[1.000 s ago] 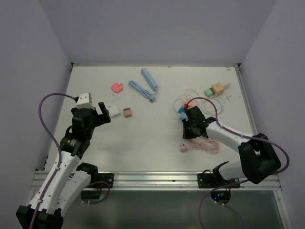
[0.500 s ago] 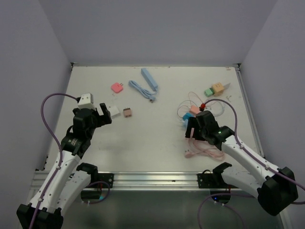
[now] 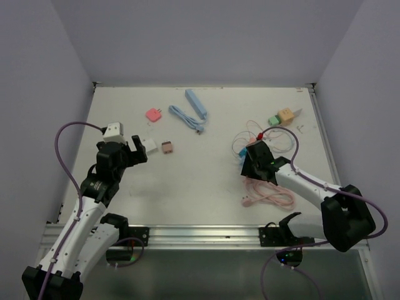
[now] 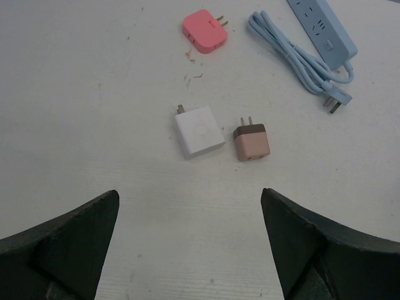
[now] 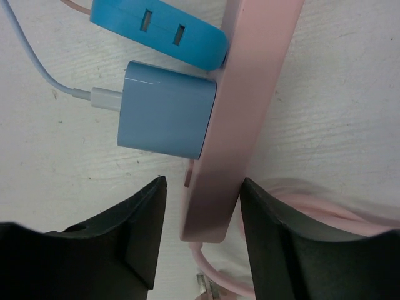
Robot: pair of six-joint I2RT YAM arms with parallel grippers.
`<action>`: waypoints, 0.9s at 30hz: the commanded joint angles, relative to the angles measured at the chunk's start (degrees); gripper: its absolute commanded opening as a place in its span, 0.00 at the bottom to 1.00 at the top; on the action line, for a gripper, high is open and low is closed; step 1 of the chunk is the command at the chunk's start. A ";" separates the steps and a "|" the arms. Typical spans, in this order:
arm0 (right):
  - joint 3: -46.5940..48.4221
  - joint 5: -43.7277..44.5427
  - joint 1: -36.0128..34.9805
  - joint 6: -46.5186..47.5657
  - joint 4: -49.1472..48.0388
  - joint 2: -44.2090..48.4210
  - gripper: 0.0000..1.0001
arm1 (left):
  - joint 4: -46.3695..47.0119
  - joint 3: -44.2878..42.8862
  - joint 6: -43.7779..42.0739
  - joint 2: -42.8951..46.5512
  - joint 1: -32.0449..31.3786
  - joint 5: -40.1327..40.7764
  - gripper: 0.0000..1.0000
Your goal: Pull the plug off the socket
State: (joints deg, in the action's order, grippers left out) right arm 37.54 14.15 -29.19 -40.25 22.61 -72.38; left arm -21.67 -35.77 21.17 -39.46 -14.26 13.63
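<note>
A pink socket strip lies on the table with a light blue plug pushed into its left side, a white cable running from the plug. A darker blue plug sits in the strip just beyond it. My right gripper is open and straddles the strip's near end; the right finger touches the strip and the left finger stands a little apart. In the top view the right gripper covers the strip. My left gripper hangs wide open over bare table.
Ahead of the left gripper lie a white charger, a brown-pink charger, a pink charger and a blue power strip with its cable. The coiled pink cable lies near the right arm; green and orange adapters sit far right.
The right gripper went from shut to open, swung right and back, and now sits with its jaws around the near end of the pink strip. The left arm has not moved.
</note>
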 commanded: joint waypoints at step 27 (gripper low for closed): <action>-10.03 -23.65 -3.68 15.38 -15.50 5.23 0.00 | 18.85 9.93 35.07 -6.67 -20.36 -14.95 0.99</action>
State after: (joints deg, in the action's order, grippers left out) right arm 25.76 -7.62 -31.77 -27.35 6.44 -66.37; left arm -8.73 -27.18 50.85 -43.86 -32.49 -4.89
